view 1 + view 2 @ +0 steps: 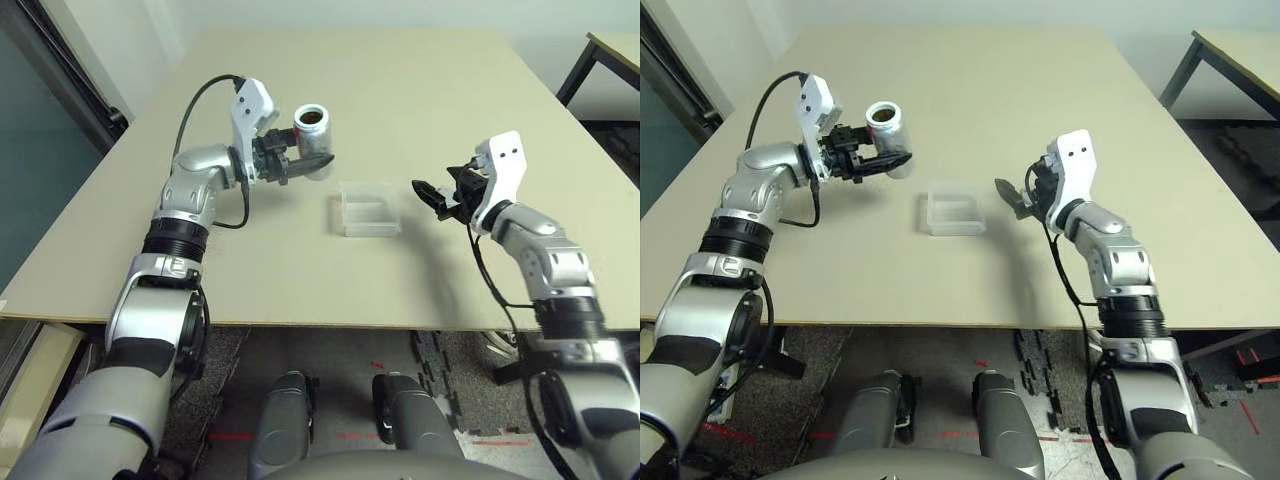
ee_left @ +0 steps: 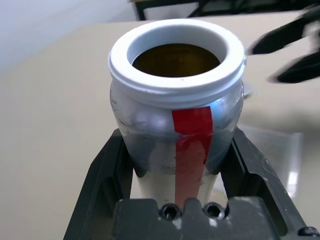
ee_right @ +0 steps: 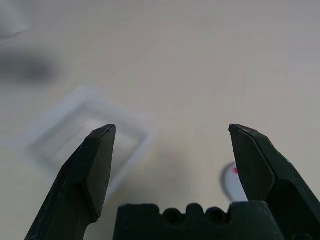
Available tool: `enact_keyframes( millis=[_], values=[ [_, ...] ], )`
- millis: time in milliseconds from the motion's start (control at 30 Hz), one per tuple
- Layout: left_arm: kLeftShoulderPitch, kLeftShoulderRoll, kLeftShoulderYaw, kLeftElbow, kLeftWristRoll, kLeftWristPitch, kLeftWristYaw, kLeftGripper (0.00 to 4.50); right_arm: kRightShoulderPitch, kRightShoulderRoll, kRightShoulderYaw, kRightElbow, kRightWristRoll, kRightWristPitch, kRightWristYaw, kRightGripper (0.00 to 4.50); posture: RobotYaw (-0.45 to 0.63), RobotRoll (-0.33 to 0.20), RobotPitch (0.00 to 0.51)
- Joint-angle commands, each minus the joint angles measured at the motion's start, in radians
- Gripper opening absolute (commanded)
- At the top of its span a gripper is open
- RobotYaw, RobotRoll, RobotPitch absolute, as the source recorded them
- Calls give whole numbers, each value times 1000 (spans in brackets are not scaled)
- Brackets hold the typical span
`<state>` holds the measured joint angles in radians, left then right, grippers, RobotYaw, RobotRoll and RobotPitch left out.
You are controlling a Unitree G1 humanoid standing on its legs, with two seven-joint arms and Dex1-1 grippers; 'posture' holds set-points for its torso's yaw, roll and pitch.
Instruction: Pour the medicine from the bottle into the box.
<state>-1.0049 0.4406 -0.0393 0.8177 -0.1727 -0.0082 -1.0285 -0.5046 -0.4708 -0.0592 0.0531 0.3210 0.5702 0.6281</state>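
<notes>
The left gripper [image 1: 300, 160] pinches the uncapped bottle [image 1: 312, 128] above the bench [image 1: 420, 80], left of the box [image 1: 367, 209]. The right gripper [image 1: 432, 192] hangs spread, empty. Best carry the mouth over the box before tipping slowly.

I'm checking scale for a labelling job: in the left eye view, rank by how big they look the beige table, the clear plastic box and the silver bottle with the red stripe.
1. Beige rectangular table, by far the largest.
2. Clear shallow plastic box.
3. Silver open-topped bottle, slightly smaller, though it is held above the table, nearer the camera, so that ranking is unsure.
</notes>
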Motion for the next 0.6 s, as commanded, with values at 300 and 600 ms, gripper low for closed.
enact_keyframes(
  millis=[300,600],
  values=[
    [-72,48,-38,294,198,-218,174,2666,-75,-159,63,-40,12,56,206,4500,-20,0,78],
    [-130,55,-65,429,320,-234,382,2666,-114,-225,112,-72,14,95,300,4500,-22,0,76]
  ],
)
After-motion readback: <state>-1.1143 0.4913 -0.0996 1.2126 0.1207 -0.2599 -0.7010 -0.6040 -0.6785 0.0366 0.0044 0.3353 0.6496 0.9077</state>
